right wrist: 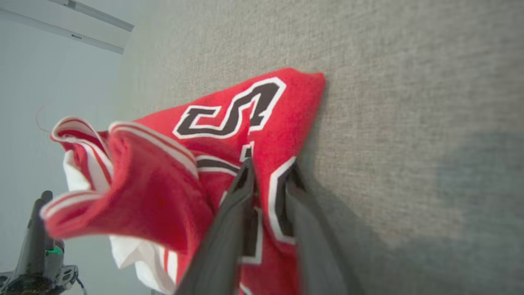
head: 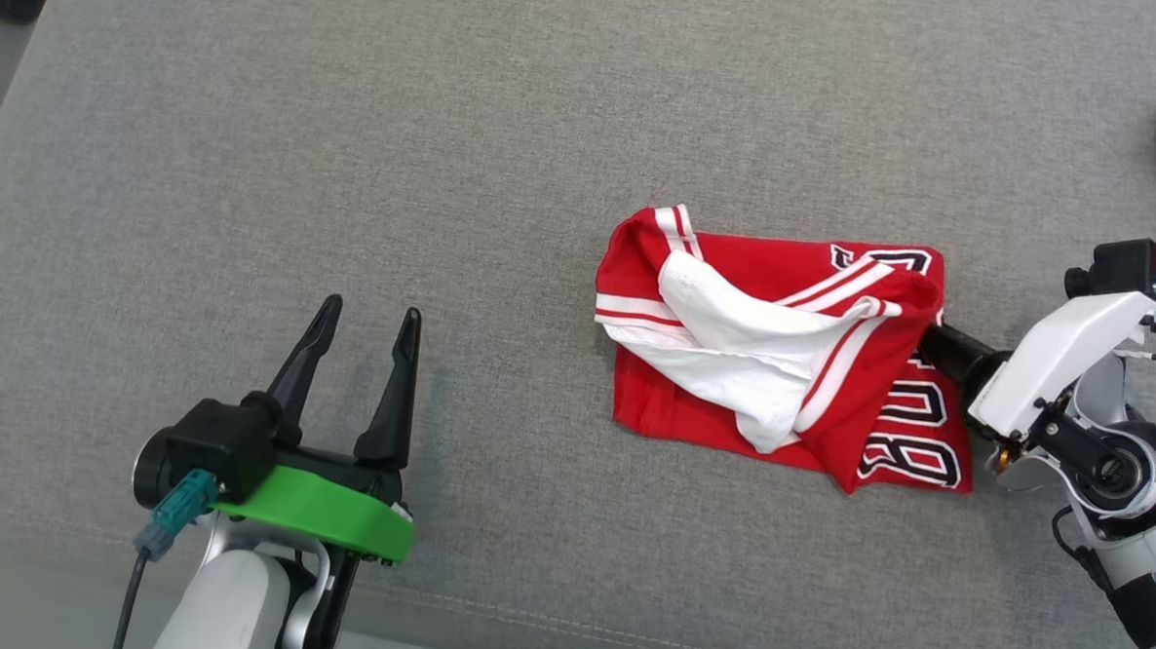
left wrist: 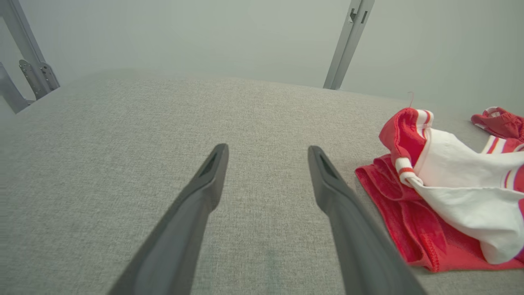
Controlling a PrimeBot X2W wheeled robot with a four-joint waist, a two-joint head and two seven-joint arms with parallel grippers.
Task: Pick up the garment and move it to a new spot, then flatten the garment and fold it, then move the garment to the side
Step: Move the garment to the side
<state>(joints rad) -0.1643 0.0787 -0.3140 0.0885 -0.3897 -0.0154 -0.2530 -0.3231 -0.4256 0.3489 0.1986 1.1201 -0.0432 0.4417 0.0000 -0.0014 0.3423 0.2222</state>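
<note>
Right gripper [right wrist: 268,171] pinching right edge of jersey [head: 737,268], jersey bunched on grey mat [head: 351,159], white lining showing, left gripper [head: 372,308] spread wide, well left of jersey

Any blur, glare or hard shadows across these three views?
Head view: flat, even light, no glare; jersey sharp, faint shadow beside the left gripper. Left wrist view: background hazy, finger bases soft near the lens. Right wrist view: the jersey's raised fold nearest the lens is blurred, lettering sharper; broad soft shadow on the grey fabric surface beside the right gripper.
</note>
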